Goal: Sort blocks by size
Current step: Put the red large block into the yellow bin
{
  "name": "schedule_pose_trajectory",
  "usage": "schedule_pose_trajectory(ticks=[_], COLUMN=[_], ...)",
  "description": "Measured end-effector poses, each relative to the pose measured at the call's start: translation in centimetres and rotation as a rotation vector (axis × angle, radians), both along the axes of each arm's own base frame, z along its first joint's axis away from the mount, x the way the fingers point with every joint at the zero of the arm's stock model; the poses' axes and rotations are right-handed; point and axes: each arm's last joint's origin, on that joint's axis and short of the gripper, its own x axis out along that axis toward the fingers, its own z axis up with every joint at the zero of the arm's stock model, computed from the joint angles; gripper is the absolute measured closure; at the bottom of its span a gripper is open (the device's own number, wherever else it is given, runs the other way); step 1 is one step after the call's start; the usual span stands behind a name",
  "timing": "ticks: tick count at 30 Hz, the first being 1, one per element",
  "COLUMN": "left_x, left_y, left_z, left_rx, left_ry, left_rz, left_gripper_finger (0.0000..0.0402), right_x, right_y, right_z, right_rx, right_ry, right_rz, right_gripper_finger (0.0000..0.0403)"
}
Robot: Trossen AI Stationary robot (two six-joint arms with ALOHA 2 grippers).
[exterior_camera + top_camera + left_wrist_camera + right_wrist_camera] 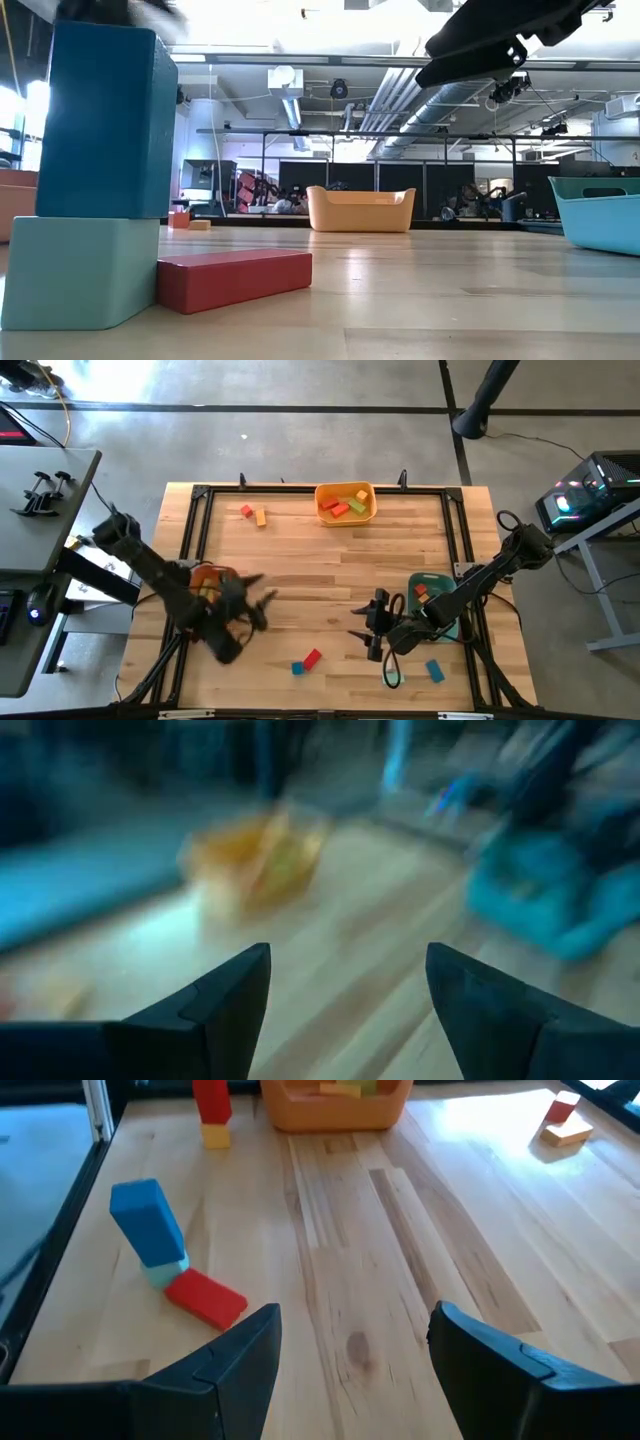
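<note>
Three trays stand on the table: a yellow tray at the far edge, an orange tray on the left, partly under the left arm, and a teal tray on the right.

Blocks, loose on the wood: a red-and-orange pair near the far left corner; a red bar touching a small teal cube at the near edge (a blue block stands upright on top of the cube); one blue block lying near the right arm. The yellow tray holds about four pieces in red, orange, green and yellow; the teal tray shows a red and an orange piece.

Left gripper: beside the orange tray, jaws spread, nothing between them.

Right gripper: mid-table beside the teal tray, jaws spread and empty.
</note>
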Motion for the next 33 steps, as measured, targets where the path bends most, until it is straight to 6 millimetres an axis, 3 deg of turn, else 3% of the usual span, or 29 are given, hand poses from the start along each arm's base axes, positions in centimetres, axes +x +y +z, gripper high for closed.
schedule_pose_trajectory(ticks=[3,6,10,12,17,22,25,30,33], left_x=[2.3,4.6,7.2,8.0,10.0,12.2,12.7,11.3,10.1], left_y=[-3.1,-5.5,-7.3,-7.7,-7.6,-5.8,-5.1,-8.2,-9.6], left_z=[0.7,0.9,0.4,0.0,0.2,-1.6,-2.0,-1.6,-1.8], left_rx=[0.147,0.197,0.168,0.142,0.075,-0.049,-0.007,0.274,0.342], left_ry=[-0.014,0.041,-0.034,-0.089,-0.351,-0.368,-0.285,0.058,0.293], left_rz=[-0.11,-0.359,-0.764,-0.872,-0.875,-0.786,-0.802,-0.927,-0.933], left_gripper_finger=[0.0149,0.0149,0.0149,0.0149,0.0149,0.0149,0.0149,0.0149,0.0149], right_x=[0.1,0.2,0.3,0.4,0.4,0.4,0.4,0.4,0.4], right_y=[0.0,0.1,0.2,0.2,0.2,0.2,0.2,0.2,0.2], right_z=[0.2,0.4,0.5,0.6,0.7,0.7,0.7,0.6,0.6], right_rx=[0.0,-0.008,-0.016,-0.015,-0.022,-0.032,-0.029,-0.028,-0.03], right_ry=[-0.024,-0.039,-0.057,-0.067,-0.068,-0.066,-0.064,-0.06,-0.054], right_rz=[-0.006,0.003,0.015,0.018,0.022,0.028,0.034,0.041,0.04], right_gripper_finger=[0.016,0.016,0.016,0.016,0.016,0.016,0.016,0.016,0.016])
